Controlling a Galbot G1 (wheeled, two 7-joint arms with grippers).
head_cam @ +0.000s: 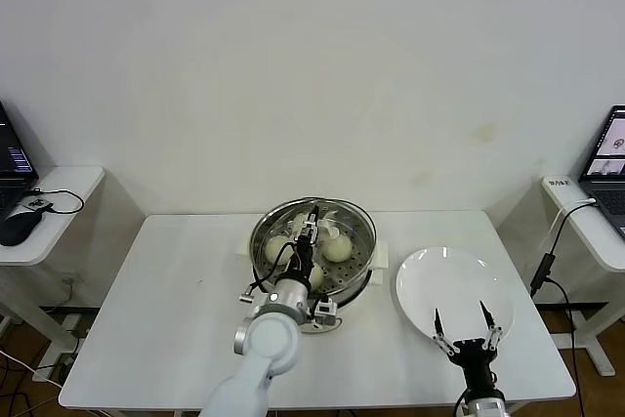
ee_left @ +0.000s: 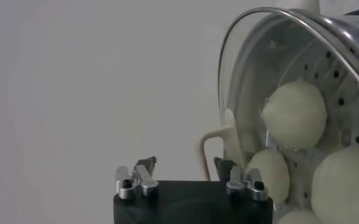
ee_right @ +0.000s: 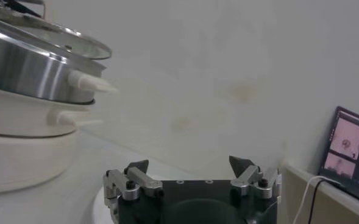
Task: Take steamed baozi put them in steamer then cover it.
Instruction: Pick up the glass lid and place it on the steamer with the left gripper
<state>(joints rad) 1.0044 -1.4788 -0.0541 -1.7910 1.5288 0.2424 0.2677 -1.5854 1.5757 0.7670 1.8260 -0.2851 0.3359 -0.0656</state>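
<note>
Four steamed baozi (head_cam: pixel 335 247) already sit on the perforated tray inside the steamer (head_cam: pixel 361 271), which stands at the middle of the table (head_cam: pixel 166 310); the head view shows only some of them clearly, while your left wrist view shows four pale rounds.

Your left gripper (head_cam: pixel 312 225) reaches over the open pot from the near side. A clear glass lid (ee_left: pixel 228 67) stands tilted at the steamer's rim, with a cream handle (ee_left: pixel 219 143) near your fingers. From the wrist view the fingers look spread rather than pinched, though whether one touches the handle you cannot tell. The tilt suggests the lid is only half seated, so the covering step looks under way, not finished.

Your right gripper (head_cam: pixel 465 331) hangs over the near edge of the white plate (head_cam: pixel 430 271), fingers spread wide and holding nothing. The plate carries no buns, which is likely why that arm waits well apart from the pot, out of the left arm's path.

Lower the lid level, or its edge may catch on the rim.
</note>
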